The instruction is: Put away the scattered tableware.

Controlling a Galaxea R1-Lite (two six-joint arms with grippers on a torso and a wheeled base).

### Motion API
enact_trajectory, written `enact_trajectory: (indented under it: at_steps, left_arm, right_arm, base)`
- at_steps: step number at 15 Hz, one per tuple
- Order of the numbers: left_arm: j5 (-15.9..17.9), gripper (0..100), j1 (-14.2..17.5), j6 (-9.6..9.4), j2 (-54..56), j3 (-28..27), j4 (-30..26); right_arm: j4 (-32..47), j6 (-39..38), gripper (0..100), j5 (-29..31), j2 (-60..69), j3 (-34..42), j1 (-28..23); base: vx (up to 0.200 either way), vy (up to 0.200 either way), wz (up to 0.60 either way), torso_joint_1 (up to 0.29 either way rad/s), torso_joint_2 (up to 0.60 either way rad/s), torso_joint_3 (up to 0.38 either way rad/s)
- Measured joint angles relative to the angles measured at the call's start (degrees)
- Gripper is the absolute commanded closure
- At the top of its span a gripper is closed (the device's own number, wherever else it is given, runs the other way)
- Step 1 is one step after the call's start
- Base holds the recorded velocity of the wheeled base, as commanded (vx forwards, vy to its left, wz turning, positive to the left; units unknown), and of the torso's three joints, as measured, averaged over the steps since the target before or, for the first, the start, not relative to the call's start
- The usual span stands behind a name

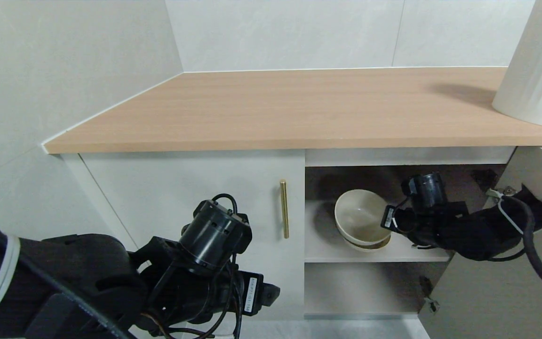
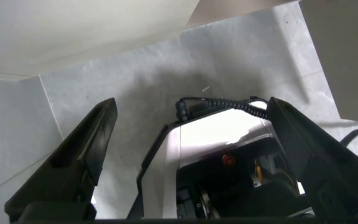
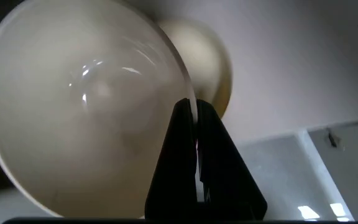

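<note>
Left tool [image 2: 191, 106], open and empty, hangs low, while right tool [image 3: 195, 112] pinches the tilted bowl [image 1: 358, 217] by its rim at the cabinet shelf [image 1: 322, 247], so placing it probably needs levelling, then letting go.

The surface [image 1: 271, 113] is lit softly and evenly from above; a faint shadow is cast on it beside the white ribbed cylinder [image 1: 534, 70]; the open cabinet [image 1: 346, 176] is left dim inside; small glints are seen inside the bowl [image 3: 86, 118].
</note>
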State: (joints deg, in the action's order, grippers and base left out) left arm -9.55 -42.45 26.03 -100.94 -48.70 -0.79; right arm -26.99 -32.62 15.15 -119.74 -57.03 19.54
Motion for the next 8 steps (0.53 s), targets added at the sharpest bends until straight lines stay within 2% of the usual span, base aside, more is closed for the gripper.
enact_trajectory:
  at_steps: [3, 8]
  left_arm:
    - [-0.2, 0, 0.0, 0.57, -0.1, 0.0, 0.0]
    - [-0.2, 0, 0.0, 0.62, -0.1, -0.1, 0.0]
  right_arm:
    - [0.0, -1.0, 100, 2.5, -2.8, -2.7, -1.3]
    - [0.1, -1.0, 100, 3.2, -5.7, -4.5, -1.5]
  base:
    - [0.000, 0.000, 0.00, 0.000, 0.00, 0.000]
    - [0.000, 0.000, 0.00, 0.000, 0.00, 0.000]
